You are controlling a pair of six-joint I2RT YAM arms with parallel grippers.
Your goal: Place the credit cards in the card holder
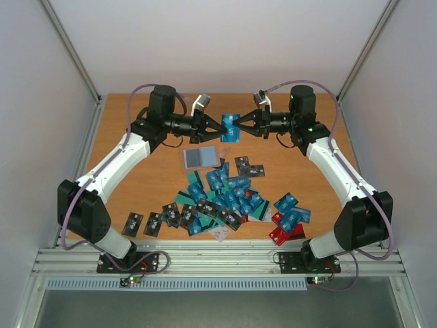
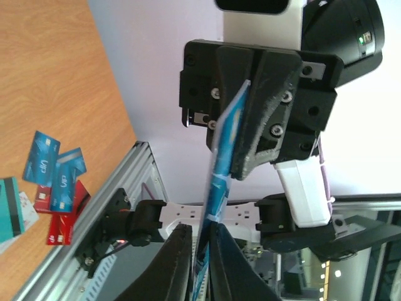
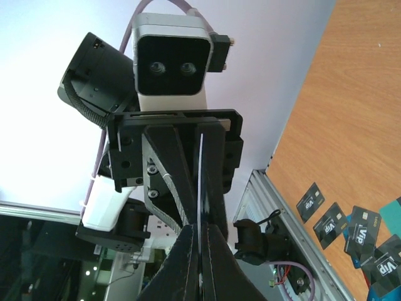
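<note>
Left end effector (image 2: 200, 241) is closing on blue card (image 2: 223, 149) edge-on.

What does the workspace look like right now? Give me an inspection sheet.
Surface: orange-brown wooden table, flat.
Job's things: loose pile of blue, teal, black and red plastic credit cards mid-table; taupe square card holder flat just beyond it; one blue card held in the air.
Clutter: pale whitish card at the pile's near edge.
Grippers: left gripper closing and right gripper shut on the blue card, from opposite ends.
Cables: purple cables loop along both arms, clear of the cards.
Surroundings: pale walls, metal frame rail.
</note>
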